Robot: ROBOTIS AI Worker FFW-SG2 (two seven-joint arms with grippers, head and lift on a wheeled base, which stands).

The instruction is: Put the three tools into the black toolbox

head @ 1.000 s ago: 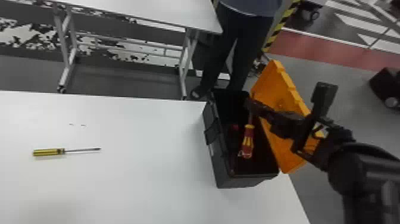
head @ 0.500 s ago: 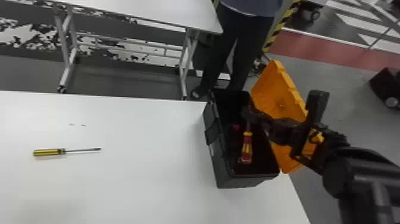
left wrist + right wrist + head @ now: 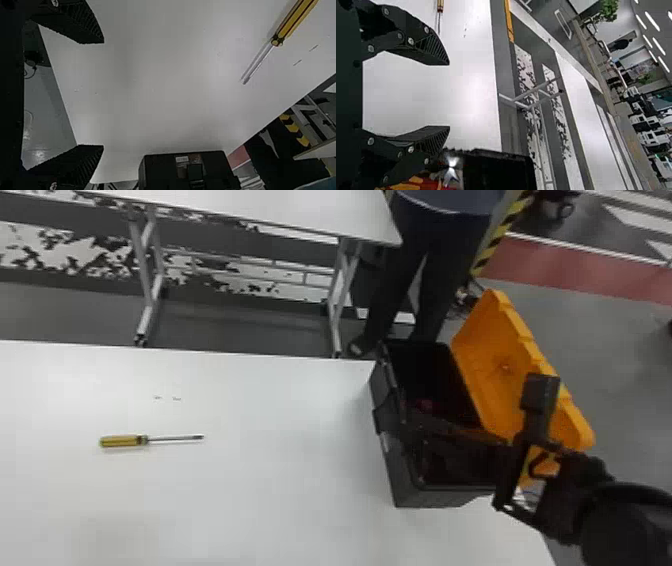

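The likeliest trouble lies at the black toolbox (image 3: 390, 460), which stands near the table's (image 3: 250, 515) edge with its orange lid (image 3: 495, 365) open. The right gripper (image 3: 449, 95) has its fingers spread with nothing between them, and one is close to the toolbox rim; a sideways exit could hook that rim or knock the lid, dragging the toolbox toward the edge or tipping the lid over the opening. A red-and-yellow handle (image 3: 429, 184) shows beside that lower finger in the right wrist view, seemingly inside the toolbox, so a finger brushing it on the way out could flip the tool or leave it propped up. A small red part (image 3: 425, 405) also shows in the toolbox; which tool it belongs to, I cannot tell. The yellow-handled screwdriver (image 3: 122, 441) lies flat on the table, well apart from the toolbox, and appears to be the last tool to put in. The left gripper (image 3: 103, 94), open and empty above the table, seems better placed for it. Closing off-centre could roll the handle away, and going too low could jam the fingertips against the tabletop. Carried crosswise, its shaft might catch the rim, and if the right arm remains over the opening, the two could collide.
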